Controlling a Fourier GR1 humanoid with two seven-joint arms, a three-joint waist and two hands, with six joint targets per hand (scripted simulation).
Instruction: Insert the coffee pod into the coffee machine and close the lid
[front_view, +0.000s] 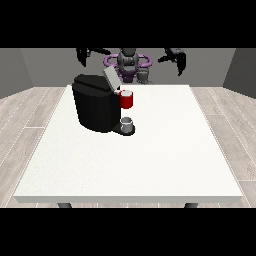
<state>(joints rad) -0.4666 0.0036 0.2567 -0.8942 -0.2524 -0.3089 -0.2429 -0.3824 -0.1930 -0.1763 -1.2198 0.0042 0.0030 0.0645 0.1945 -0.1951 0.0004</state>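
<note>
The white tabletop (150, 160) fills most of the front view, a broad slab with wood-look flooring around it and grey walls behind.

The coffee machine (95, 107) is the landmark: a black, boxy body standing on the tabletop's far portion, toward the view's left of centre. Its lid (111, 77) is a pale grey flap tilted up and back from the machine's top edge, so the machine stands open.

The robot (129, 62) sits behind the machine, beyond the tabletop's far edge, with a dark torso and purple rings at its shoulders. Both arms are raised and spread, well above the tabletop.

The hand at the view's right (176, 57) hangs in the air well to the right of the machine and higher than its lid, touching nothing; its fingers point downward and hold nothing, but whether they are relaxed or curled I cannot tell. The hand at the view's left (85, 54) hovers above and just behind the machine's top, also apart from everything; its finger pose cannot be told either.

A red thing at the machine (127, 99) sits against the machine's right face, just below the raised lid.

A small grey thing (127, 123) rests on the dark base at the machine's lower right, directly beneath the red thing; I cannot tell whether it is the coffee pod.
</note>
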